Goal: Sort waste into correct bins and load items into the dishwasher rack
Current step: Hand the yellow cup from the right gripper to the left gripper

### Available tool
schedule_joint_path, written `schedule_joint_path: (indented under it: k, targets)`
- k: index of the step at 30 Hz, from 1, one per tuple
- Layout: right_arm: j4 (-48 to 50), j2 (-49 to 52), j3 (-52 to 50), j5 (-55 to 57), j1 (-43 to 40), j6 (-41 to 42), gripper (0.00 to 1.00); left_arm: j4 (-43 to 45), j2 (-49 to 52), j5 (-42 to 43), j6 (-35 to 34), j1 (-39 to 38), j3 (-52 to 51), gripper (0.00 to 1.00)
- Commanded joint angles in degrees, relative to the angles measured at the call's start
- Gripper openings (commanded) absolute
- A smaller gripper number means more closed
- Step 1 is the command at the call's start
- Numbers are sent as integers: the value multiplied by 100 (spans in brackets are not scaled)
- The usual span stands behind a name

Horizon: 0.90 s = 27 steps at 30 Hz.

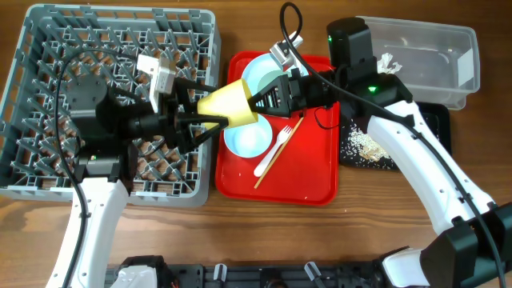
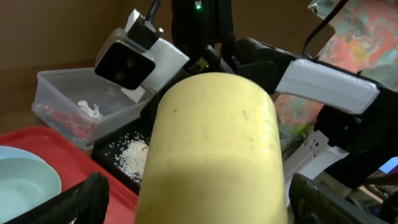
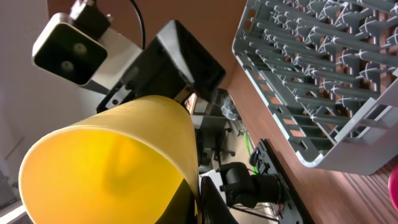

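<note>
The small yellow cup [image 1: 232, 102] is held sideways in the air between the dishwasher rack [image 1: 104, 48] and the red tray. My right gripper [image 1: 258, 102] is shut on its rim; the right wrist view shows the cup's mouth [image 3: 106, 168] pinched between those fingers [image 3: 198, 199]. My left gripper [image 1: 206, 109] is open, one finger on each side of the cup's base [image 2: 214, 143], with gaps on both sides [image 2: 199, 202]. A pale blue bowl [image 1: 248, 138], a pale green bowl [image 1: 262, 74], the white fork [image 1: 274, 150] and the chopstick [image 1: 282, 149] lie on the tray. A pale blue plate shows under the green bowl.
The red serving tray [image 1: 312, 180] lies mid-table. The clear tub [image 1: 432, 48] at the back right holds a tissue [image 1: 386, 62] and something red [image 2: 68, 121]. The black tray [image 1: 376, 156] beside it holds rice scraps [image 1: 364, 142]. Cables hang over the rack.
</note>
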Motion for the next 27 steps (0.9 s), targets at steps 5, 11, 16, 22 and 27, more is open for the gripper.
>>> schedule_joint_path:
  k: [5,11,16,22,27]
  targets:
    - [33,-4,50,-173,35,63,4,57,7,-33,-286,-22,87,85]
    - [35,-4,50,-173,35,61,4,55,7,-33,-289,-24,87,78]
    - [114,-4,50,-173,35,109,4,55,7,-31,-289,-24,87,73]
    - [120,-4,50,-170,35,107,4,55,7,-33,-289,-22,85,61]
    - [120,-4,50,-149,35,109,4,55,7,-33,-289,-22,87,59]
